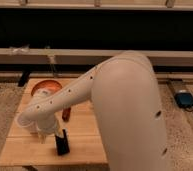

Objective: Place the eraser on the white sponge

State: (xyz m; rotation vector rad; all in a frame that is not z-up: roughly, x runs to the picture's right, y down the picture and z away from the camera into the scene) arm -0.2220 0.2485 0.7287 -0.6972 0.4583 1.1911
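Observation:
The eraser (pixel 63 144) is a flat black block near the front edge of the wooden table (pixel 85 145), left of the middle. My gripper (pixel 58 133) is right at the eraser's upper end, at the tip of the white arm (pixel 65 100) that comes down from the right. The eraser lies flat and is not lifted. The white sponge is hidden behind my arm.
An orange bowl (pixel 44 88) stands at the table's back left. A small dark-red oblong object (pixel 66 114) lies just behind the eraser. My bulky white arm segment (pixel 130 110) covers the table's right half. A blue device (pixel 184 99) lies on the floor at right.

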